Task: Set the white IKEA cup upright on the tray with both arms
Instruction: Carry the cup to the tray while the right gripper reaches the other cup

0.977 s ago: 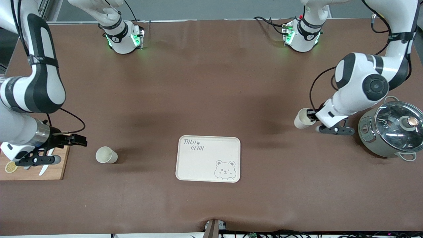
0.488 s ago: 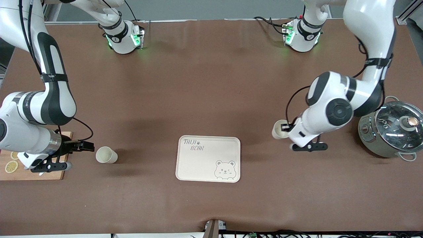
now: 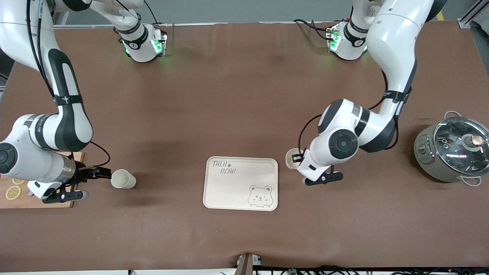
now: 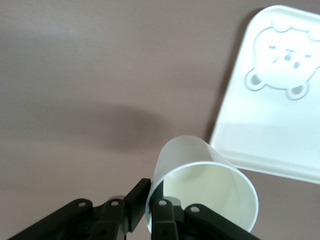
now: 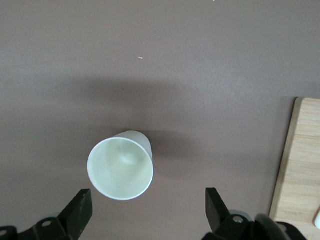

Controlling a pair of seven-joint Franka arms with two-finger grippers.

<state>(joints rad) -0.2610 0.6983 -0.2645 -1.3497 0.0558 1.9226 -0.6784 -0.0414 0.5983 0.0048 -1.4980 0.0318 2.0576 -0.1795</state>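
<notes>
- Carrying one white cup (image 3: 292,159) in the left gripper (image 3: 297,158), fingers clamped on the rim wall, one inside and one outside, as seen in the left wrist view (image 4: 200,187).
- Holding that cup tilted, mouth toward the wrist camera, over the table (image 3: 244,95) just beside the tray (image 3: 240,183), off the tray edge toward the left arm's end.
- Hovering the right gripper (image 3: 100,173) with fingers spread wide and holding nothing, just beside a second white cup (image 3: 123,179).
- Standing upright on the table near the cutting board (image 3: 38,198), that second cup, at the right arm's end; framing it between the spread fingers in the right wrist view (image 5: 120,165).
- Resting on the cutting board: lemon slices (image 3: 12,192).
- Sitting at the left arm's end of the table, well apart from the tray: a lidded pot (image 3: 452,152).
- Risks, as judgement:
  - Slipping of the thin rim pinch during travel, dropping the cup short of the tray.
  - Releasing while tilted, causing the cup to roll on the flat tray.
  - Knocking the second cup over by closing off-centre or descending onto its rim.
  - Crowding both arms over the tray at once.
</notes>
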